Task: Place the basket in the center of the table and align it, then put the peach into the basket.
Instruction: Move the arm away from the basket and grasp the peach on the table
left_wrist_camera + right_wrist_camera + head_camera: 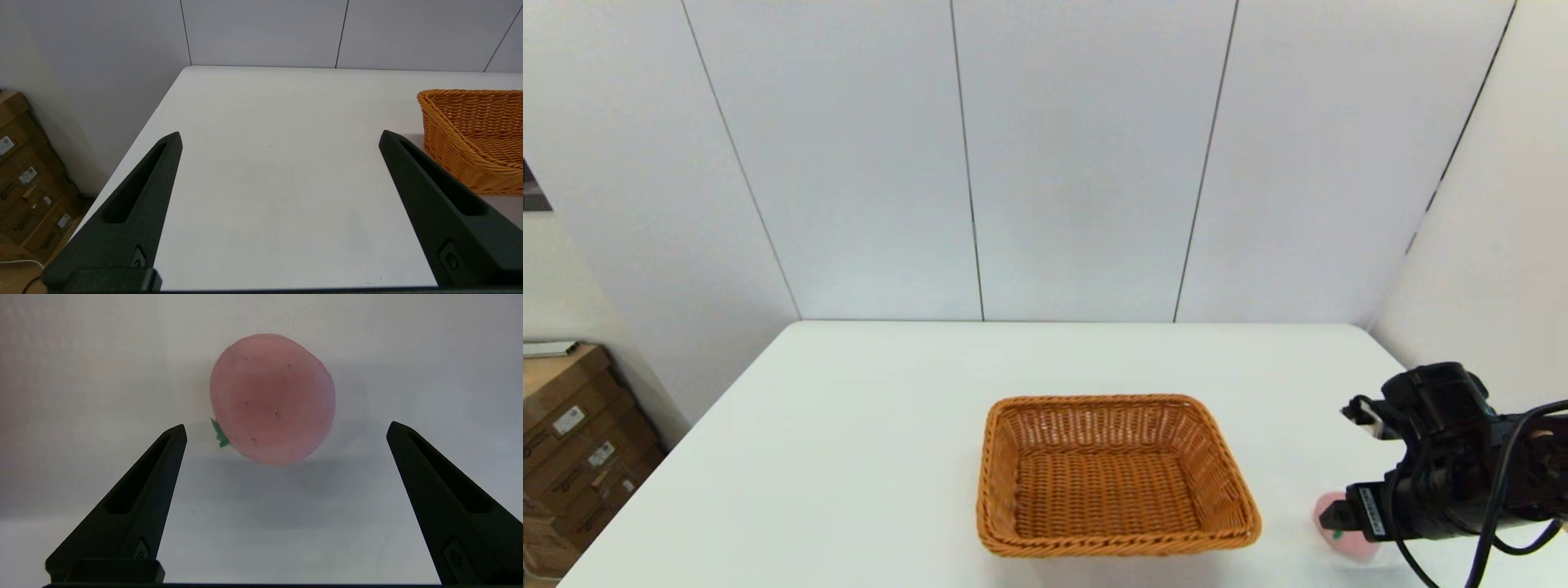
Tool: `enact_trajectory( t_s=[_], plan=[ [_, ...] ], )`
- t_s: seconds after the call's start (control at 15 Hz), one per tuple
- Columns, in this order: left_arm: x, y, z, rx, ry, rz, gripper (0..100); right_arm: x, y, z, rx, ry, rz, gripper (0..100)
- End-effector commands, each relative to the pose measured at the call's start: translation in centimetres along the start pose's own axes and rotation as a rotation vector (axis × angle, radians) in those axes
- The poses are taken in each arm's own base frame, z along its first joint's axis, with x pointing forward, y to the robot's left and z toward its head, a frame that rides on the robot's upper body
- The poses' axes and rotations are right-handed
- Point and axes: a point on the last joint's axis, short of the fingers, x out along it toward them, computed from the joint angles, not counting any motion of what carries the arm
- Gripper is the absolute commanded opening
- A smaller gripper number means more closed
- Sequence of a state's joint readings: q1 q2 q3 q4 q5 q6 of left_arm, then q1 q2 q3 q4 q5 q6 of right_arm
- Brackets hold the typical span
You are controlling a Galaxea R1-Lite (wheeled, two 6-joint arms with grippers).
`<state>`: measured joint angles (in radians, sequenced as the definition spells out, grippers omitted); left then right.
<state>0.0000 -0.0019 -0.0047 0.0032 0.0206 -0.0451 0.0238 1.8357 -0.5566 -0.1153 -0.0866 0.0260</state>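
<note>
Two grippers appear, both with jaws spread wide and holding nothing. The right gripper (286,426) hangs low over the smooth white rectangular worktop (849,425), its jaws flanking empty surface; the small pale pink rounded toy peach (272,399), bearing a green mark, lies on the worktop just beyond the jaw tips, untouched. The left gripper (280,139) is poised over bare worktop, with the rectangular orange-brown woven wicker basket (474,139) just outside its right jaw. The basket (1115,475) sits empty near the worktop's middle, the peach (1343,523) apart from it on the robot's right.
</note>
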Motion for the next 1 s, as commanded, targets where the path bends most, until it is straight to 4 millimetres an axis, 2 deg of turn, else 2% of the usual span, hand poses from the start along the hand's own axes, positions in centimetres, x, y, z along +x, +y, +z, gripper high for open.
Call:
enact_trajectory(
  t_s=[0.07, 0.13, 0.2, 0.8, 1.0],
  plan=[
    [0.0, 0.0, 0.0, -0.002, 0.0, 0.001, 100, 0.65, 0.03, -0.26, 0.001, 0.019, 0.0, 100],
    [0.0, 0.0, 0.0, -0.002, 0.0, 0.001, 100, 0.73, 0.04, -0.33, 0.0, 0.023, 0.001, 100],
    [0.0, 0.0, 0.0, -0.002, 0.0, 0.001, 100, 0.74, 0.04, -0.37, 0.0, 0.025, 0.003, 0],
    [0.0, 0.01, 0.02, -0.018, -0.002, 0.007, 100, 0.74, 0.04, -0.64, 0.002, 0.008, 0.003, 0],
    [0.0, 0.01, 0.02, -0.018, -0.002, 0.007, 100, -0.03, -0.03, -0.33, 0.018, -0.051, 0.002, 0]
  ],
)
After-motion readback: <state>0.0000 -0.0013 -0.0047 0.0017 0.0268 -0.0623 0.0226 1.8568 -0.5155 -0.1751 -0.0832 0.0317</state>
